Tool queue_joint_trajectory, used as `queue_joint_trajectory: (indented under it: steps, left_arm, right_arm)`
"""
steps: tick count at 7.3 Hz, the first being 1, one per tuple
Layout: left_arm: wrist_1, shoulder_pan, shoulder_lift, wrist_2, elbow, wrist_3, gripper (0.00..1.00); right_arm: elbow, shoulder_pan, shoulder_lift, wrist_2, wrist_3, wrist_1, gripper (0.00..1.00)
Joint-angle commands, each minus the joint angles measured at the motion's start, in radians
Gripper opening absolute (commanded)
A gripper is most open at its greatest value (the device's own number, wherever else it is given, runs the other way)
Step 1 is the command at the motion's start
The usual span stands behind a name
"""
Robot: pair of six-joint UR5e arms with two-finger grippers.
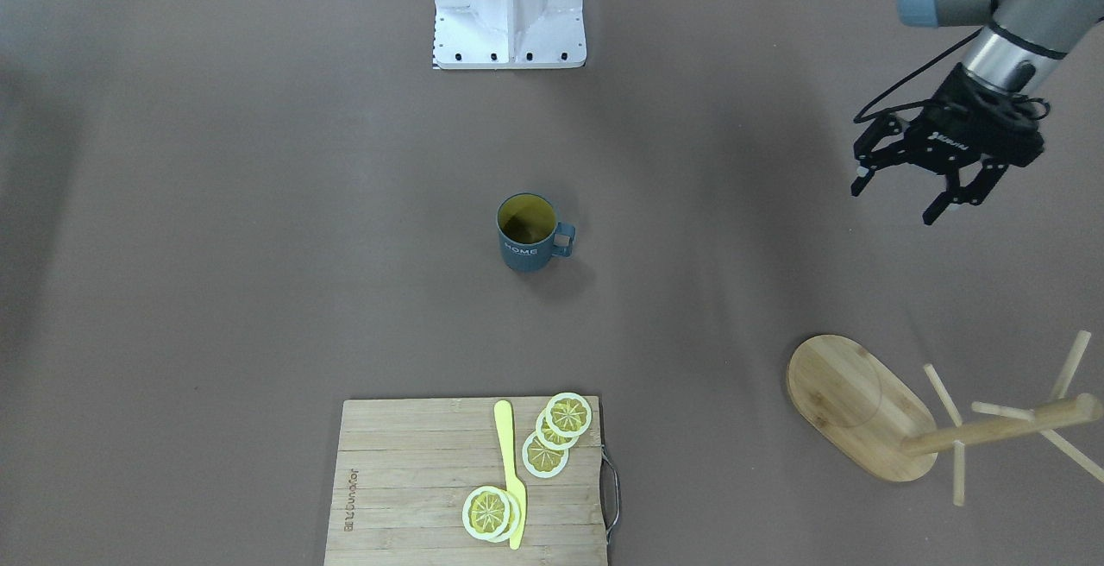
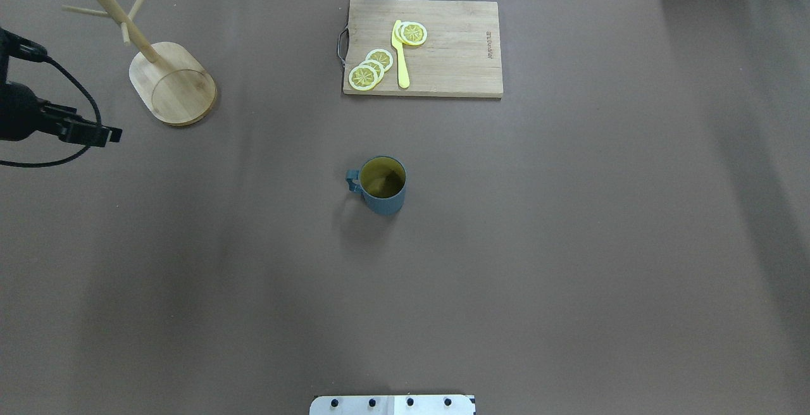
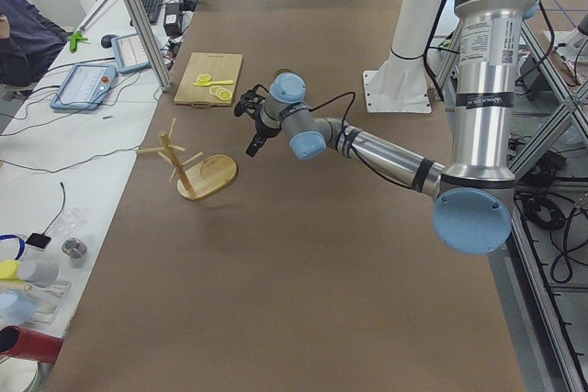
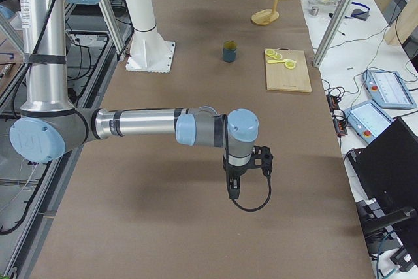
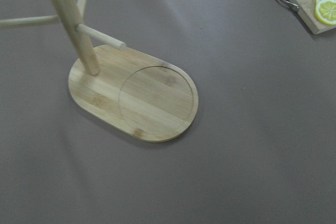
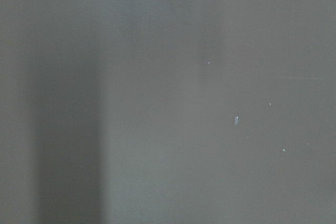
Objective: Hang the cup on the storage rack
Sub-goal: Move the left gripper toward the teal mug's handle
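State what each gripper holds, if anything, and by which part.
The left gripper is open and empty; the cup stands free on the table. The right gripper is also open and empty.

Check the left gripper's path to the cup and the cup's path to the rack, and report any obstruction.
Nothing visible blocks either. Bare table lies between the open left gripper and the cup, and between the cup and the storage rack. The cutting board sits off to the side of both paths.
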Motion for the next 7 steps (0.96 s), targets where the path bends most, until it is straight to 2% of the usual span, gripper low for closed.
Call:
queue_joint_trajectory:
  steps: [1,2,4,6,7]
  left_arm:
    - [-0.014,0.161,-0.148,0.087,0.071,-0.034,0.98]
    - [-0.034,0.200,-0.166,0.100,0.080,-0.066,0.98]
    - [-0.108,0.345,-0.187,0.319,0.129,-0.080,0.98]
    - [-0.120,0.395,-0.322,0.364,0.230,-0.084,0.98]
    - [-0.120,0.409,-0.331,0.366,0.235,-0.081,0.96]
  right_arm:
    - [-0.103,0.015,-0.045,0.009,-0.010,0.132,1.00]
    - [-0.121,0.015,-0.046,0.009,-0.012,0.137,1.00]
    - [-0.126,0.015,-0.049,0.009,-0.010,0.142,1.00]
    - [-0.132,0.015,-0.049,0.009,-0.010,0.142,1.00]
    - [-0.140,0.015,-0.049,0.009,-0.010,0.142,1.00]
